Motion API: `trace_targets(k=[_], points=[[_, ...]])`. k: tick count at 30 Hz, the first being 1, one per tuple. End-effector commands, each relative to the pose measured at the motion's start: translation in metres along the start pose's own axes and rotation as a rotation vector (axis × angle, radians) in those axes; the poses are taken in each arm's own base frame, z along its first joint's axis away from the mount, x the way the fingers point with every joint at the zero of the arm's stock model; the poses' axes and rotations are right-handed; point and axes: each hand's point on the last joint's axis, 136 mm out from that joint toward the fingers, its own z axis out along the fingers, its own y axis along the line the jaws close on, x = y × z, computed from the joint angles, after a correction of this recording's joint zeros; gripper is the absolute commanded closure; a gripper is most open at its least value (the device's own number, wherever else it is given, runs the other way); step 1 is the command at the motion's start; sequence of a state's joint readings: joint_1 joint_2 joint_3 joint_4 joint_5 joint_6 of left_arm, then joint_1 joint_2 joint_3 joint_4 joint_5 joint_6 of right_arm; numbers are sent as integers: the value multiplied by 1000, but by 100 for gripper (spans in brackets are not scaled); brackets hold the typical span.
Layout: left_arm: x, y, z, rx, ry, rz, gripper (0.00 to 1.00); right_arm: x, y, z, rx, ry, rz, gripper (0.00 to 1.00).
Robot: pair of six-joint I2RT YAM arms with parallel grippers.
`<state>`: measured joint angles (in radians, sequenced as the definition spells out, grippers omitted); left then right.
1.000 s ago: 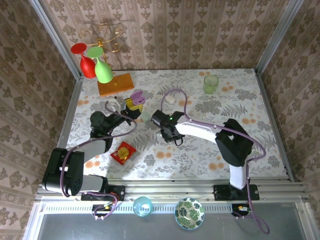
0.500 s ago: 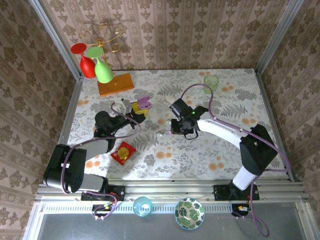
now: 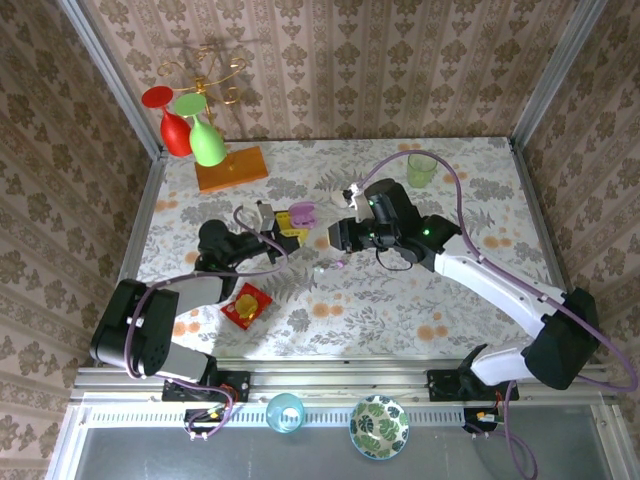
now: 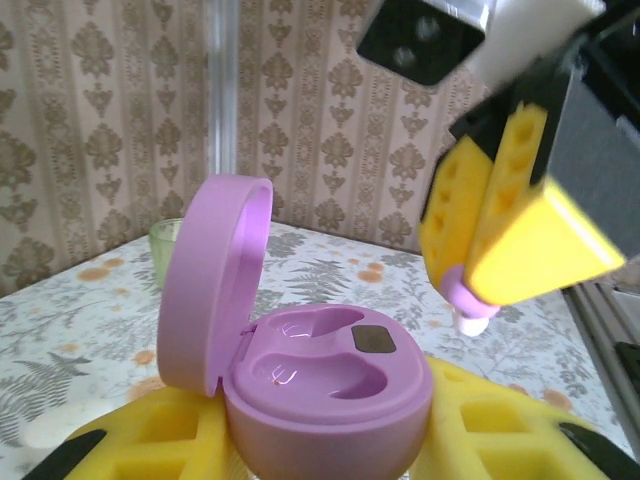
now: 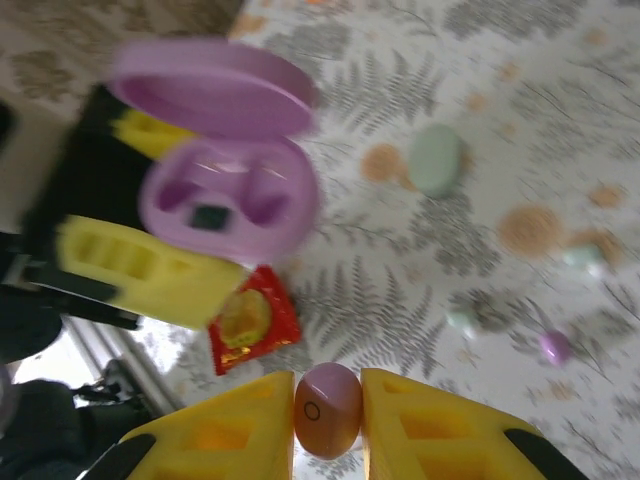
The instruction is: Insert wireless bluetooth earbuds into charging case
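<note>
I find the left gripper (image 4: 320, 445) clamped on the open purple charging case (image 4: 330, 380), with its lid upright and both sockets empty. My right gripper (image 5: 328, 385) is closed on a pink-purple earbud (image 5: 327, 412), held near the case and clear of it. A pale green earbud (image 5: 462, 320) and a purple earbud (image 5: 553, 346) lie loose, near each other, on the floral table (image 5: 400, 270)

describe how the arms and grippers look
The left arm and right arm have white links and black joints, each with a looping purple cable. The right arm has a small green light. The left gripper and right gripper have blocky yellow fingers with square pockets.
</note>
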<state>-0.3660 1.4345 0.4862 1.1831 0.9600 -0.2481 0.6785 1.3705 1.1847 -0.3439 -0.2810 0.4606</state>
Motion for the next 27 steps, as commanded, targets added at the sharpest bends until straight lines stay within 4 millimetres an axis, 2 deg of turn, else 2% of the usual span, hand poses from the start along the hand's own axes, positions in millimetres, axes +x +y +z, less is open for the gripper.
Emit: trace_targets(k=[1,11,16,18,27], points=[[-13,-16,6,112,-16,29,83,-20,33,-10,-144,-60,-129,78],[-13,-28,8,169,-8,32,83,-31,45,-12,-184,-65,-149,79],[-15,-32,8,189,-10,33,83,-35,43,-12,-170,-81,-158,79],[-16,-34,8,197,-12,34,83,-31,37,-1,-157,-57,-150,79],[-19,-36,7,195,-23,44,83,-19,25,13,-129,-11,-139,79]])
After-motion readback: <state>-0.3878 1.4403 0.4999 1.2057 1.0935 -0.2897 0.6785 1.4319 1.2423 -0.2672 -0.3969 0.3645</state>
